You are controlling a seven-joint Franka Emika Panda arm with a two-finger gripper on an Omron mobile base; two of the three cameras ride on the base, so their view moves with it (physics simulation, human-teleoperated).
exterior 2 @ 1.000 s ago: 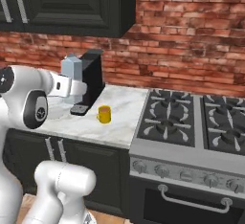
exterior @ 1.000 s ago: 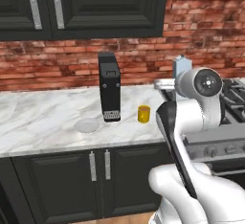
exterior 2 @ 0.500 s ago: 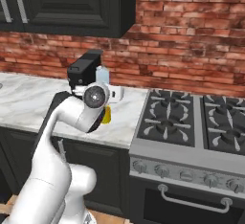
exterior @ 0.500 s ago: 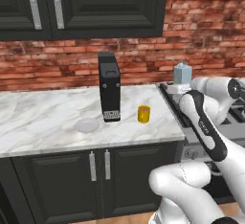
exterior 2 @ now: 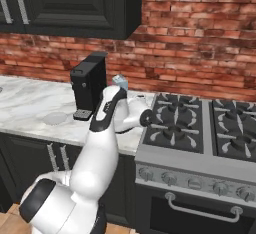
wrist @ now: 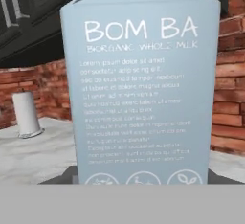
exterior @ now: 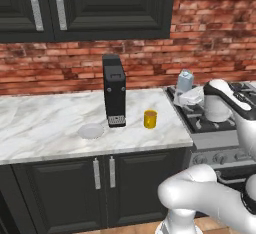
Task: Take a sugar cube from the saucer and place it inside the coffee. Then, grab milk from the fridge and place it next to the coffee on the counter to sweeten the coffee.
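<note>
The milk (wrist: 142,84) carton is looking like matt pale-blue card with white print. The worktop (exterior: 45,120) is showing smooth white marble with grey veins, the wall (exterior: 215,38) rough red brick, the coffee (exterior: 150,119) a smooth yellow finish.

The arm bends over to its right, gripper (exterior: 186,94) closed on the milk (exterior: 184,81) between its jaws.
</note>
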